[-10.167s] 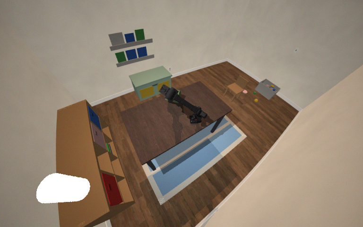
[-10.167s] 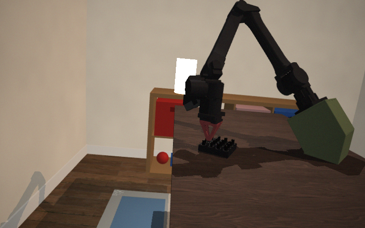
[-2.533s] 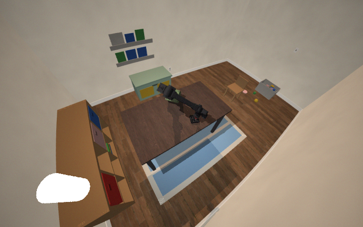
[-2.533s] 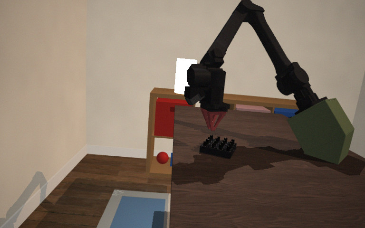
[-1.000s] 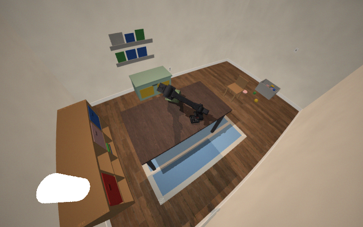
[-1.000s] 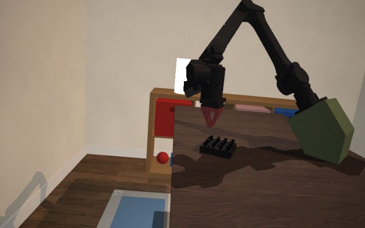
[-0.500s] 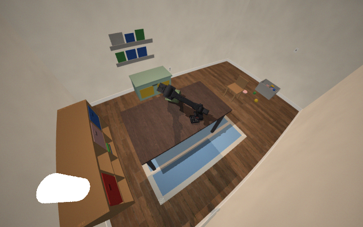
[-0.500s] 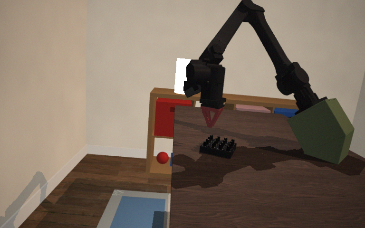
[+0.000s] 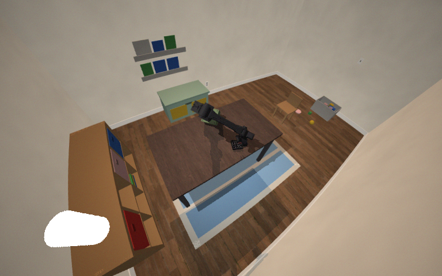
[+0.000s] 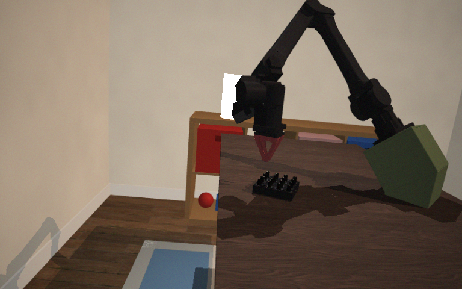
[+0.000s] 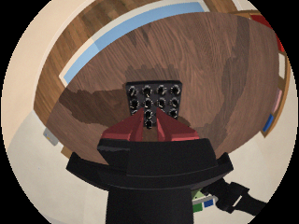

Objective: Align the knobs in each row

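The black knob box (image 9: pixel 237 148) (image 10: pixel 274 192) (image 11: pixel 154 84) stands on the dark wooden table, its knobs up. In the wrist view two rows of four knobs show whole; the fingers partly cover the rows nearer the gripper. White lines and marks show as small specks, too fine to read which marks the knobs point at. The names and the socket cannot be made out. My gripper (image 10: pixel 266 160) (image 11: pixel 149 111) has red fingers pointing down, a small gap apart, with nothing between them. It is open slightly and hangs above the box, touching no knob.
The wooden table (image 9: pixel 189 153) (image 10: pixel 351 247) (image 11: pixel 201 51) carries the box near one long edge. The arm's green base block (image 10: pixel 405 166) stands on the same table. A blue and white rug (image 9: pixel 230 208) lies on the floor beyond that edge.
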Motion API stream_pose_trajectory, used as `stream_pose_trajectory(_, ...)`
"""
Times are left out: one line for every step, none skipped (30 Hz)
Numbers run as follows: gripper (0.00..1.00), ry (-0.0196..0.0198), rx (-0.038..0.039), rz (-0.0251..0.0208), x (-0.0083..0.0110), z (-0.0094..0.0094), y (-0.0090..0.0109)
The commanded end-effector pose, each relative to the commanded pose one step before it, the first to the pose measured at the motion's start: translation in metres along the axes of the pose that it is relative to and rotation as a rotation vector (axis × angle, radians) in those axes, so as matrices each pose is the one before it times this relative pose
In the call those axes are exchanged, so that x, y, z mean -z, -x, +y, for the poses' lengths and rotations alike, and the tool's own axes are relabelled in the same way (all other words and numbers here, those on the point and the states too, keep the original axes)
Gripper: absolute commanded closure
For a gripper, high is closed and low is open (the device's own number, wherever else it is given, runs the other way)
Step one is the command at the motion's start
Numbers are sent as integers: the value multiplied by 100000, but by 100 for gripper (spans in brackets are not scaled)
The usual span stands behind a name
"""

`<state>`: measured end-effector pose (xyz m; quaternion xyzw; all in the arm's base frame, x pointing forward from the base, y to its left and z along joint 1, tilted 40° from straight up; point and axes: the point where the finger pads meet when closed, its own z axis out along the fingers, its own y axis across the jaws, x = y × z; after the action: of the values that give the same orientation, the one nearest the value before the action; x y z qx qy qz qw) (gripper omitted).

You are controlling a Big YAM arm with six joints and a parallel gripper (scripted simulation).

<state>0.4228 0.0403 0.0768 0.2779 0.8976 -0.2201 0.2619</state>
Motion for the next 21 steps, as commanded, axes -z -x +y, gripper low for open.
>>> stream_pose_trajectory(82,4325,-1804,-3656,1992,2015,1724)
stream_pose_trajectory(82,49,52,-34,-51,39,-9)
stream_pose_trajectory(82,67,71,-47,-69,53,-12)
stream_pose_trajectory(82,86,92,-60,-90,68,-15)
stream_pose_trajectory(82,106,115,-75,-112,84,-19)
stream_pose_trajectory(82,128,139,-92,-135,101,-23)
stream_pose_trajectory(82,-109,438,104,-128,27,-69)
stream_pose_trajectory(82,-232,84,93,-150,-117,72)
stream_pose_trajectory(82,0,0,0,0,0,0)
stream_pose_trajectory(82,0,0,0,0,0,0)
stream_pose_trajectory(82,-315,-103,124,-190,-158,97)
stream_pose_trajectory(82,-352,-427,140,-214,-178,109)
stream_pose_trajectory(82,-390,-473,155,-237,-198,120)
stream_pose_trajectory(82,-424,-515,168,-258,-216,131)
stream_pose_trajectory(82,-335,-410,141,-229,-173,103)
stream_pose_trajectory(82,10,7,24,-95,-1,-9)
stream_pose_trajectory(82,11,8,25,-102,-1,-10)
stream_pose_trajectory(82,12,8,27,-108,-1,-10)
stream_pose_trajectory(82,13,9,28,-113,-1,-11)
stream_pose_trajectory(82,14,9,30,-119,-1,-12)
stream_pose_trajectory(82,-112,144,141,-164,-61,-107)
